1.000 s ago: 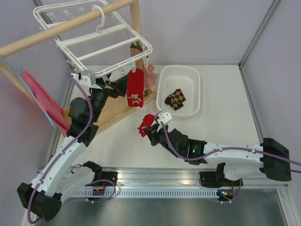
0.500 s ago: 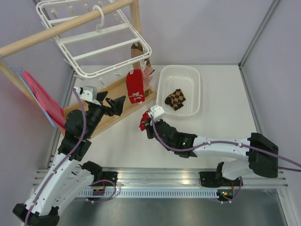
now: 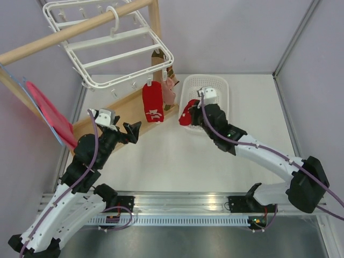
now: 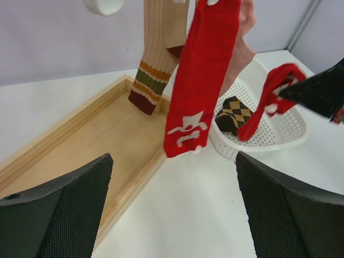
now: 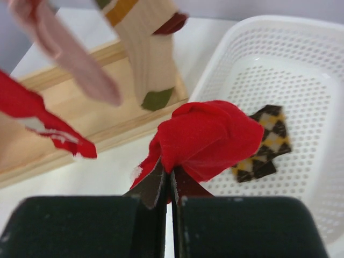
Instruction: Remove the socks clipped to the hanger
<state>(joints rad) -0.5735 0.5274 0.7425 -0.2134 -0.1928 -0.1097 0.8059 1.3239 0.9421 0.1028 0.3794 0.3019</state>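
Carry crumpled red fabric sock point(image 5: 207, 140), pinched tight in right gripper point(image 5: 166, 183), fully over white perforated plastic basket point(image 5: 322, 26); then release. Left gripper point(image 3: 131, 130): spread wide, seemingly empty.

The wooden rack point(image 3: 64, 33) stood at the back left, its round rail slanting up from the left edge to an upright post point(image 3: 155, 19). Below it lay the rack's base point(image 3: 126, 110), a shallow wooden tray with a raised lip, set at an angle on the white table point(image 3: 177, 161). Just off the tray's right end sat the white mesh basket point(image 3: 215, 80), its walls perforated and its long side pointing away; whether it touched the tray could not be told. A flat red sheet point(image 3: 51, 113) leaned on the left, under the low end of the rail. Pale walls point(image 3: 231, 32) closed in the table, and a ribbed metal rail point(image 3: 177, 207) ran along the near edge.
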